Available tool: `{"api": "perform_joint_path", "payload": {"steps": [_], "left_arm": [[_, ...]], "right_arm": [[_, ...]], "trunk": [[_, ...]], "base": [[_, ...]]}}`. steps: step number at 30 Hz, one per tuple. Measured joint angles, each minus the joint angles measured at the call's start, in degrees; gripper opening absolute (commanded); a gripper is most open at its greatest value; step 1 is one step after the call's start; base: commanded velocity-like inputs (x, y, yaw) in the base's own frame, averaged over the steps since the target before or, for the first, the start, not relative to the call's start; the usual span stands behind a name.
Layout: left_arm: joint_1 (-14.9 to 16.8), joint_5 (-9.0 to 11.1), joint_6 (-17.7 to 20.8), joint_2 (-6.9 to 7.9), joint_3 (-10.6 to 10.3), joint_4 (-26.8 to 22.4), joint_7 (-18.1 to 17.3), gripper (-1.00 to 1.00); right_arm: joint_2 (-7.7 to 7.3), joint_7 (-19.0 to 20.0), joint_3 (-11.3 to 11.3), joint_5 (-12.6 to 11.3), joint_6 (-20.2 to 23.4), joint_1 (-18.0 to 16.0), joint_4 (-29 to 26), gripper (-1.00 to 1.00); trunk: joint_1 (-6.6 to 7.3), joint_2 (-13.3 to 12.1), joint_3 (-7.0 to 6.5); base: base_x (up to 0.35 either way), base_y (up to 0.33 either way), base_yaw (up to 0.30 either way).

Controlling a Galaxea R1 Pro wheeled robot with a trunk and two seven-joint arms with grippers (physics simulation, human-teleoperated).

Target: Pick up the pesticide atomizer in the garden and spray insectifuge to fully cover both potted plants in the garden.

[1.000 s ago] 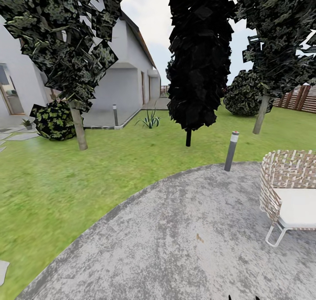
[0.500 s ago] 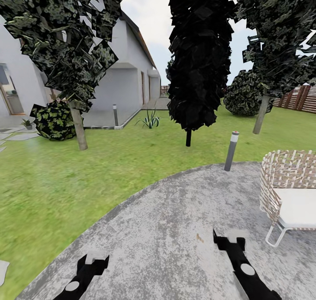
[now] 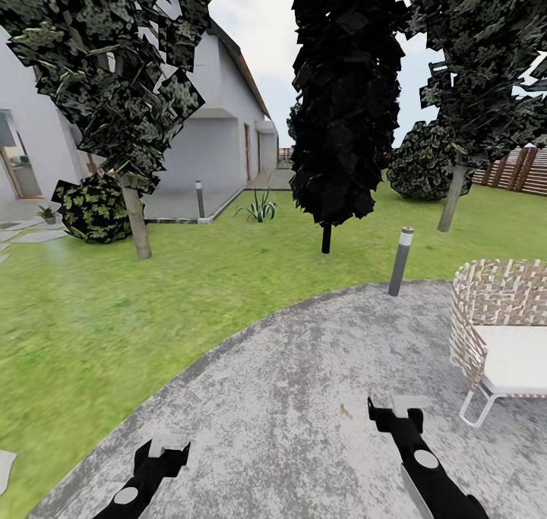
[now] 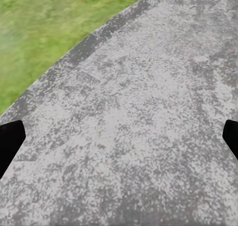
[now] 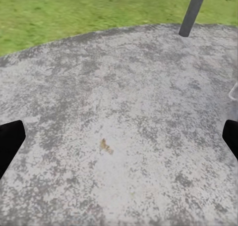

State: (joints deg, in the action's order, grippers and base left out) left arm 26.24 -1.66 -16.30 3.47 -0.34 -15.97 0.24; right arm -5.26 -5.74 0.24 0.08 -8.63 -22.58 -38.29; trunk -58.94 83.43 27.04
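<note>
The garden lawn (image 3: 114,314) spreads ahead and to the left of a rounded grey paved pad (image 3: 304,397), and the pesticide atomizer cannot be made out anywhere on it. One small potted plant (image 3: 48,214) stands far off at the left beside the white house (image 3: 197,154), next to pale stepping stones (image 3: 38,236) and a round variegated bush (image 3: 93,207); at this range it is too small to confirm as one of the two task plants or to show any specks on its leaves. A spiky grass-like plant (image 3: 260,209) sits near the house corner, with dark trees (image 3: 346,93) behind, a bollard light (image 3: 400,261) at the pad's edge, a woven chair (image 3: 497,329) at the right and a slatted fence (image 3: 524,169) beyond. The left pincer (image 3: 169,449) and the right pincer (image 3: 400,411) both hang low over the pavement, fingers spread wide and grasping nothing; each wrist view shows bare paving between the finger tips. The step in hand appears to be the search and approach, before any pickup. The next move probably calls for driving off the pad across the lawn toward the stepping stones and scanning the ground for the sprayer.
</note>
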Motion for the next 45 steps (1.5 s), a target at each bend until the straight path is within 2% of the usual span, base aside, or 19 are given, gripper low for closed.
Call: {"api": "perform_joint_path", "payload": {"steps": [45], "left_arm": [[0.0,0.0,-0.1,-0.22,0.0,0.1,0.6,1.0]], "right_arm": [[-0.01,-0.1,0.0,0.0,0.0,0.0,0.1,1.0]], "trunk": [[-9.89,18.1,11.94]], "base": [[0.0,0.0,0.0]]}}
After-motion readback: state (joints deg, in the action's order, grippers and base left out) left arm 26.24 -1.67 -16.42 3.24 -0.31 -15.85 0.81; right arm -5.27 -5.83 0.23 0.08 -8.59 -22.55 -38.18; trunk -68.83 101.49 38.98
